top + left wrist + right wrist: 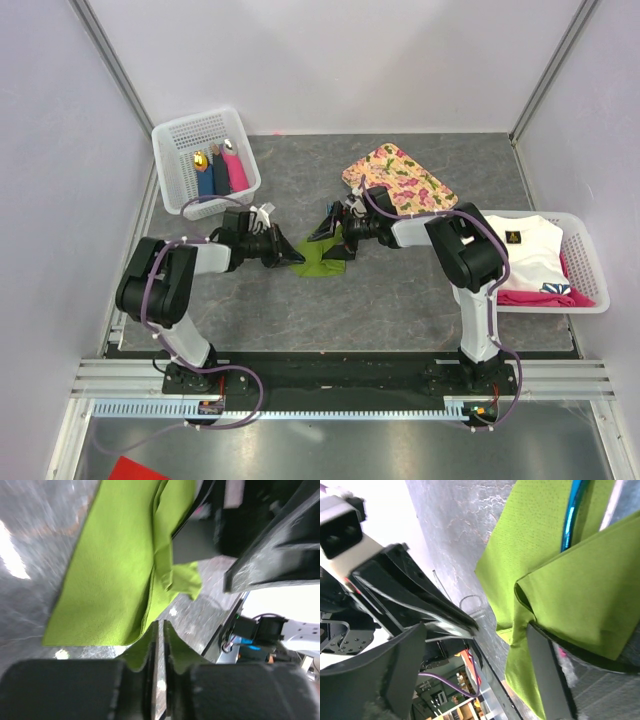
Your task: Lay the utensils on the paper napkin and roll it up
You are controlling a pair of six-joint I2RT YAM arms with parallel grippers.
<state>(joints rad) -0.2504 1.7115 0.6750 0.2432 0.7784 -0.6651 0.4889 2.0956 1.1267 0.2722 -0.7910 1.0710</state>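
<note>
Paper napkin [318, 258], olive green, partly folded over the blue utensil [570, 515] and the silvery utensil [616, 502], lying on the grey tabletop [400, 295] near the floral tray [400, 180], with the left claw [159, 680] nearly closed by its edge and the right claw [335, 230] spread wide, one finger [547, 680] against the fold.

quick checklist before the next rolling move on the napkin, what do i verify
1. Left gripper shut on napkin edge: not ok, jaws empty.
2. Blue utensil runs under the flap: ok.
3. Grey utensil runs under the flap beside it: ok.
4. Right gripper closed on the flap: not ok, jaws open, flap draped over one finger.
5. Utensil ends covered: cannot tell.
</note>
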